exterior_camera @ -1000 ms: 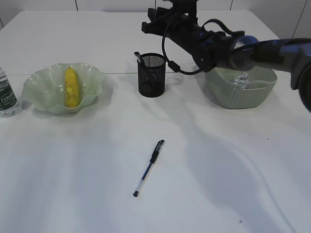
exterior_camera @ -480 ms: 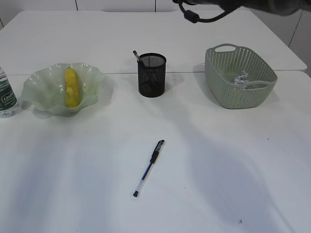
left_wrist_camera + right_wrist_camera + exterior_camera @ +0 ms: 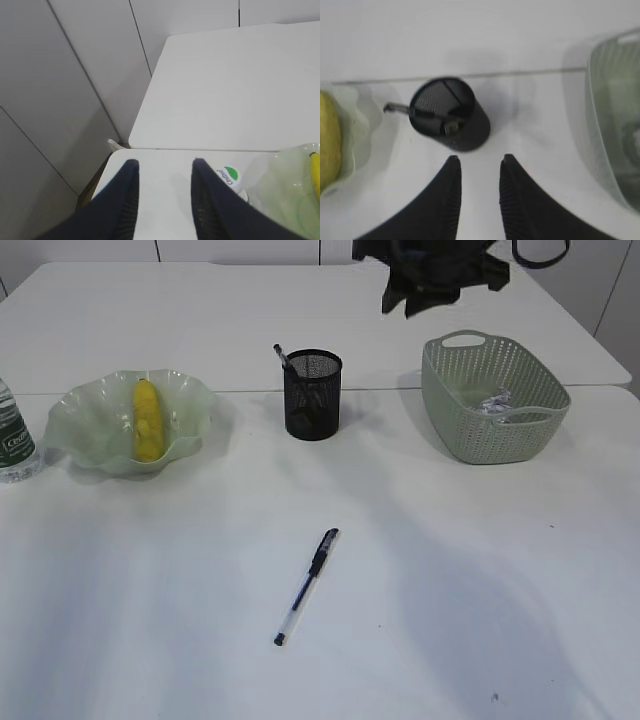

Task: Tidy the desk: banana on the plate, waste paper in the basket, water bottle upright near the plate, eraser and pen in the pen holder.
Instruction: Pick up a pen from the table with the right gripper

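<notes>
A blue-black pen (image 3: pixel 307 585) lies on the table at the front middle. The black mesh pen holder (image 3: pixel 312 395) stands behind it with one pen (image 3: pixel 283 357) in it; in the right wrist view (image 3: pixel 451 120) a small eraser-like piece (image 3: pixel 451 128) shows inside. The banana (image 3: pixel 147 420) lies on the green wavy plate (image 3: pixel 190 400). The water bottle (image 3: pixel 12 440) stands upright left of the plate. Crumpled paper (image 3: pixel 497 400) lies in the green basket (image 3: pixel 495 435). My right gripper (image 3: pixel 480 159) is open and empty, high above the table near the holder. My left gripper (image 3: pixel 162 162) is open and empty, above the table's left corner beside the bottle cap (image 3: pixel 230 176).
The right arm (image 3: pixel 440 275) hangs at the top edge of the exterior view, behind the basket. The left arm is outside that view. The table's left edge and a wall show in the left wrist view. The basket wall (image 3: pixel 615 125) is at the right in the right wrist view.
The right arm has lifted away from above the pen holder and basket to the top edge of the view. The objects on the table have not moved.
</notes>
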